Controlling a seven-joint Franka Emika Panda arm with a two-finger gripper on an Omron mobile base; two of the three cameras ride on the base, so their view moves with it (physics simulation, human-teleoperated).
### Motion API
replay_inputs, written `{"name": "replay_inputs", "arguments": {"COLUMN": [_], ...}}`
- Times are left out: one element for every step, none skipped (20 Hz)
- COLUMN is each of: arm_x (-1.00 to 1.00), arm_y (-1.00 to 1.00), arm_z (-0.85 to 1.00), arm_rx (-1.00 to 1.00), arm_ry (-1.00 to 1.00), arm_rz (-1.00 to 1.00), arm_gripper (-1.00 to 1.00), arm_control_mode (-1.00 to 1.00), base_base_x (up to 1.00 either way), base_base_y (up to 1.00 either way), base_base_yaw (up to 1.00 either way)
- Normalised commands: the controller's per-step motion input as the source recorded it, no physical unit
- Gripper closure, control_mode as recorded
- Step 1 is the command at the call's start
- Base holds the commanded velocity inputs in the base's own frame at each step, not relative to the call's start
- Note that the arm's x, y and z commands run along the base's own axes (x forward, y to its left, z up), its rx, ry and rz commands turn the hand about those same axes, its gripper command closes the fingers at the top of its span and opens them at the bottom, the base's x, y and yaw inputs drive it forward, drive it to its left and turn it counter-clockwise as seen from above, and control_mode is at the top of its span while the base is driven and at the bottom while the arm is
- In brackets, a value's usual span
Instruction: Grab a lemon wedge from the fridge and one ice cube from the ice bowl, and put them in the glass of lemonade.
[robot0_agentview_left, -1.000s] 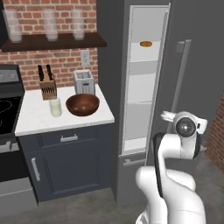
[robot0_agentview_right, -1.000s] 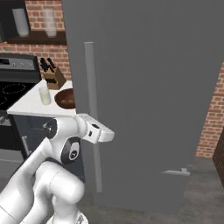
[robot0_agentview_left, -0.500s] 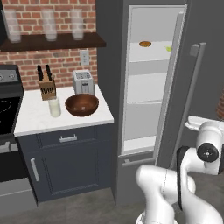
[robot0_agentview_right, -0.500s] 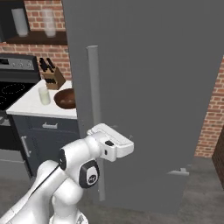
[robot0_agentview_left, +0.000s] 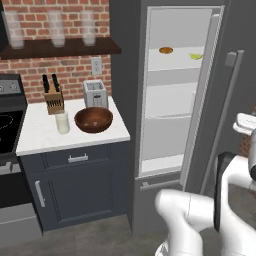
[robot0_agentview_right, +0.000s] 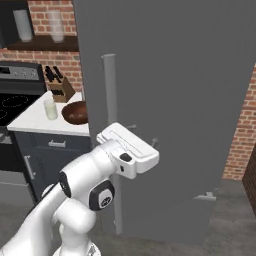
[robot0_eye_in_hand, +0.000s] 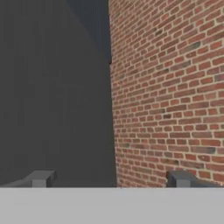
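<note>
The fridge (robot0_agentview_left: 126, 75) stands open, its door (robot0_agentview_right: 190, 90) swung far out to the right. On its top shelf lies the small yellow-green lemon wedge (robot0_agentview_left: 196, 56). The wooden ice bowl (robot0_agentview_left: 93, 120) sits on the white counter (robot0_agentview_left: 110, 135), with the glass of lemonade (robot0_agentview_left: 62, 122) just left of it. No ice cube can be made out in the bowl. My gripper (robot0_agentview_right: 144, 135) is low beside the outer face of the door, right of the bar handle (robot0_agentview_right: 110, 95). It is open (robot0_eye_in_hand: 111, 179), with nothing between its fingertips (robot0_eye_in_hand: 41, 178).
A flat orange-brown item (robot0_agentview_left: 166, 50) lies left of the wedge. A toaster (robot0_agentview_left: 95, 93) and knife block (robot0_agentview_left: 53, 100) stand at the counter's back, a stove (robot0_agentview_left: 7, 120) to its left. Tall glasses (robot0_agentview_left: 56, 27) line a shelf. A brick wall (robot0_eye_in_hand: 170, 87) faces the hand.
The fridge door has swung much wider open, and the lemon wedge on the top shelf has come into sight. My arm has moved right and lower along the door. The gripper stays open.
</note>
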Motion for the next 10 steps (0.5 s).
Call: {"name": "replay_inputs", "arguments": {"arm_x": [-0.37,-0.38,-0.4,-0.43,-0.49,-0.57,-0.76,-0.89,-0.98,-1.0], "arm_y": [0.0,0.0,0.0,0.0,0.0,0.0,0.0,0.0,0.01,0.01], "arm_z": [1.0,1.0,1.0,1.0,1.0,1.0,1.0,1.0,1.0,1.0], "arm_rx": [0.0,0.0,0.0,0.0,0.0,0.0,0.0,0.0,-0.01,-0.04], "arm_ry": [-0.03,0.0,0.0,0.0,0.0,0.0,0.04,0.08,0.12,0.17], "arm_rz": [0.0,0.0,0.0,0.0,0.0,0.0,0.0,0.0,0.0,0.0], "arm_gripper": [-1.0,-1.0,-1.0,-1.0,-1.0,-1.0,-1.0,-1.0,-1.0,-1.0], "arm_control_mode": [-1.0,-1.0,-1.0,-1.0,-1.0,-1.0,-1.0,-1.0,-1.0,-1.0], "base_base_x": [0.0,0.0,0.0,0.0,0.0,0.0,0.0,0.0,0.0,0.0], "base_base_y": [0.0,0.0,0.0,0.0,0.0,0.0,0.0,0.0,0.0,0.0], "base_base_yaw": [0.0,0.0,0.0,0.0,0.0,0.0,0.0,0.0,0.0,0.0]}}
